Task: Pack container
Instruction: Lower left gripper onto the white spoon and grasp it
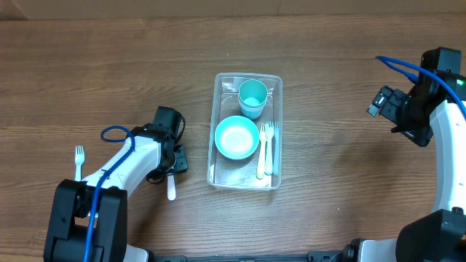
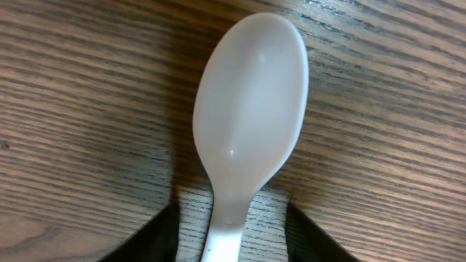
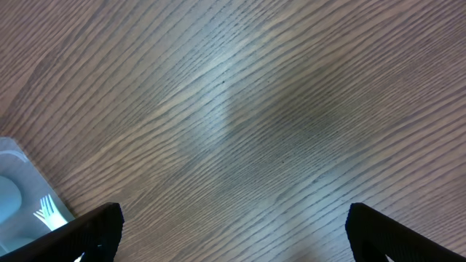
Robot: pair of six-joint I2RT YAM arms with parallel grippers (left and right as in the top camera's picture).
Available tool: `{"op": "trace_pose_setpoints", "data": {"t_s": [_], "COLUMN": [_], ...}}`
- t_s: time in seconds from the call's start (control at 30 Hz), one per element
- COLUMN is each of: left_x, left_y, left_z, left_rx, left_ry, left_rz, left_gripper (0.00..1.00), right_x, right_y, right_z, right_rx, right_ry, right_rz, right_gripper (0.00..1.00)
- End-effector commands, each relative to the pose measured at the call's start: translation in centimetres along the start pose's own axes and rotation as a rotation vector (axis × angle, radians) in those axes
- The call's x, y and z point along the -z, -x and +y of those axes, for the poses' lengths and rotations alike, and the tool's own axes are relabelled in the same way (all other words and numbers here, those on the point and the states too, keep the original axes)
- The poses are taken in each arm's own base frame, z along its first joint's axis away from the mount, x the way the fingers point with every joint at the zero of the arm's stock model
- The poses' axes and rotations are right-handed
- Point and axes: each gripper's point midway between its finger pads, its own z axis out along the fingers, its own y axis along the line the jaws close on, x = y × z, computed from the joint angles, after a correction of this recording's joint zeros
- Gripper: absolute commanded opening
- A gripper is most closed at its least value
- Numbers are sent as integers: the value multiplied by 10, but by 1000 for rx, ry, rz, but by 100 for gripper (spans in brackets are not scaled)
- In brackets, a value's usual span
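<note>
Container [image 1: 233, 175] holds cup [image 1: 253, 94], bowl [image 1: 237, 137], forks [image 1: 269, 149], long axis near-to-far; left gripper [image 2: 231, 222] parted astride spoon [image 2: 251, 109]; right gripper [image 3: 234, 218] wide.

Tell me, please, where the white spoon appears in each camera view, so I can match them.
Overhead: the white spoon lies left of the container, poking out below the left claw.
Left wrist: it fills the middle, handle between the open claw's fingers.
Right wrist: not in it.
Shared landmark: the wood-grain table, in all three views.

clear container [image 1: 237, 175], white spoon [image 2: 247, 109], teal cup [image 1: 253, 94]
</note>
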Motion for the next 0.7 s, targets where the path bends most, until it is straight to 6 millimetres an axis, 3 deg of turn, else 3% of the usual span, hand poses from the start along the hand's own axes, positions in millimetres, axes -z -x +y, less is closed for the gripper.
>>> {"op": "trace_pose_setpoints", "data": {"t_s": [0.0, 0.23, 0.37, 0.53, 0.67], "left_x": [-3, -1, 15, 62, 123], "left_y": [-4, -4, 6, 37, 66], "left_z": [-1, -4, -8, -14, -30], "left_rx": [-35, -34, -61, -82, -90], "left_ry": [-14, -33, -31, -12, -49], "left_rz": [23, 33, 29, -14, -97], "left_gripper": [33, 10, 4, 4, 4], "right_x": [15, 15, 15, 15, 15], "right_y": [6, 6, 6, 6, 6], "right_z": [2, 2, 2, 2, 2], "right_rx": [0, 0, 0, 0, 0], "right_ry": [19, 19, 19, 19, 19], "right_rz": [-50, -50, -50, -50, -50], "right_gripper": [100, 100, 100, 100, 100]}}
